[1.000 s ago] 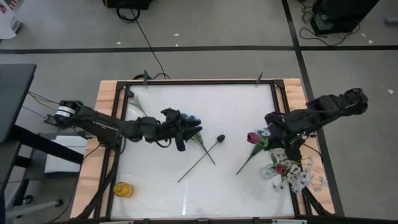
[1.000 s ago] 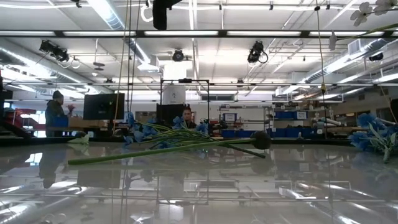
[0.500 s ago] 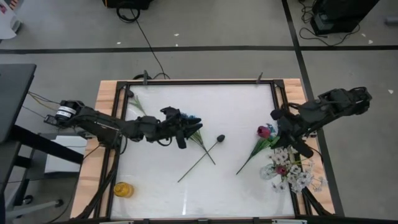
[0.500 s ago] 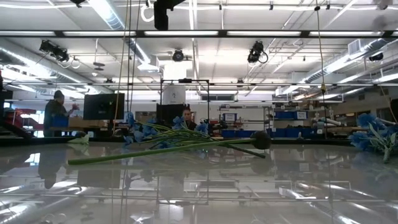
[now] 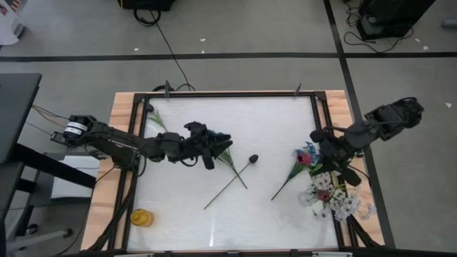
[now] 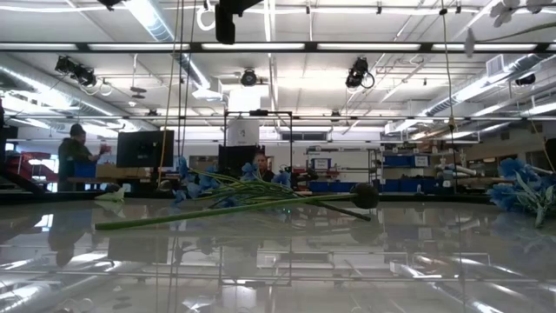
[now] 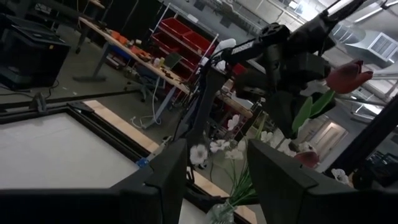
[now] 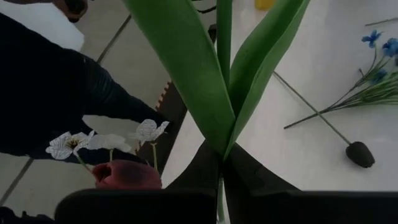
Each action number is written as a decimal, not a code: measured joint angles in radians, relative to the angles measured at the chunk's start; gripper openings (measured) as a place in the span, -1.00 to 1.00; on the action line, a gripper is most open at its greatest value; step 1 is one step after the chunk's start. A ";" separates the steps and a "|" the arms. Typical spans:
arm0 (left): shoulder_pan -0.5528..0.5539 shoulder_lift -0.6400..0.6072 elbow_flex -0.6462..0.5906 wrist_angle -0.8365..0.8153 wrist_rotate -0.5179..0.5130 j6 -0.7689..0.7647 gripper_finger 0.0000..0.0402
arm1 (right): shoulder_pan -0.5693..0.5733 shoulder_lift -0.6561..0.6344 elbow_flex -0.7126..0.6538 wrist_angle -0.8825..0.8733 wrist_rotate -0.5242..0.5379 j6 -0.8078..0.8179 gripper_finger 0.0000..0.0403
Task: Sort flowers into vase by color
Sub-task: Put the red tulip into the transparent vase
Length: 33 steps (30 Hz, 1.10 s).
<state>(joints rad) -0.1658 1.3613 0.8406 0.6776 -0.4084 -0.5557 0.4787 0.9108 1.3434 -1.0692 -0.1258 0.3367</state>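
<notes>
One red tulip (image 5: 306, 156) is clamped by right gripper (image 8: 219, 163), seen wrist-side and from above; left gripper (image 5: 211, 148) gapes empty.

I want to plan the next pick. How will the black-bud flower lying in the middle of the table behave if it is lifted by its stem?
The black-bud flower has a long thin stem, so it will probably flex and droop at the bud end. It looks light. Its stem crosses the blue flowers, so these may drag along.
</notes>
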 joint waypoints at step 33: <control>0.057 0.000 0.000 -0.009 0.000 0.054 -0.14 | 0.052 0.118 -0.001 0.012 0.055 0.062 -0.94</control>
<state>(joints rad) -0.1083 1.3613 0.8406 0.6687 -0.4083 -0.5018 0.5310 1.0290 1.3426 -1.0569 -0.0708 0.3985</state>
